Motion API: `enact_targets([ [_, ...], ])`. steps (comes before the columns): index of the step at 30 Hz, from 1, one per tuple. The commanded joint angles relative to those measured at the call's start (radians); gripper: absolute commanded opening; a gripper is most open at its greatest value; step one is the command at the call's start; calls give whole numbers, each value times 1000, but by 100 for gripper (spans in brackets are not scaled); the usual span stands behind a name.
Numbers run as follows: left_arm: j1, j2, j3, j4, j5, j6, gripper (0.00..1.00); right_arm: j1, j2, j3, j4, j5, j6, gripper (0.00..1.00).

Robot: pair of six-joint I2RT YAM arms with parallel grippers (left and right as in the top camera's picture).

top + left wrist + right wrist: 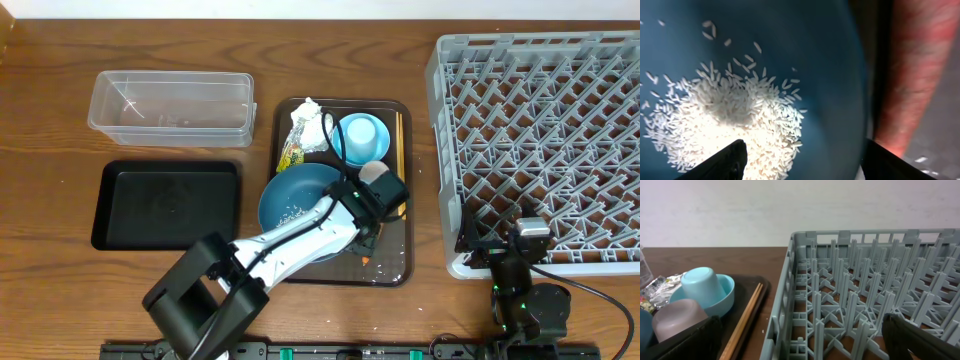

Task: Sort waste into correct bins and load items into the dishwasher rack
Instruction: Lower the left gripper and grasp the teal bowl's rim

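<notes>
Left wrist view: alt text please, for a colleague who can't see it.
Close-up down into the dark-blue bowl, with a heap of loose white rice grains in its bottom. The left gripper is open, its black fingertips at the lower edge, one inside the bowl, one by its right rim. A blurred orange carrot lies outside that rim.

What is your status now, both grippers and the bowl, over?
Left gripper open, low over dark-blue bowl, rice inside. Right gripper open, over rack corner. Carrot close beside bowl rim.

You've got the grey rack (865, 295), pegs upright; beside it chopsticks (744, 319) lie on the tray (747, 281) by the light-blue bowl (724, 299) and small cup (676, 321).
</notes>
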Motion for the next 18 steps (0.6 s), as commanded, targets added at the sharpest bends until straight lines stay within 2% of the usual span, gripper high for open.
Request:
enact_targets([
  [1,-2,28,-28,2,-23,-42,71,3,-3,-2,-4,0,10,99],
  [12,-2,28,-29,5,-23,-50,54,3,-3,-2,-4,0,10,99],
  [18,-2,28,-29,46,-23,-34,53,3,-3,-2,-4,0,10,99],
])
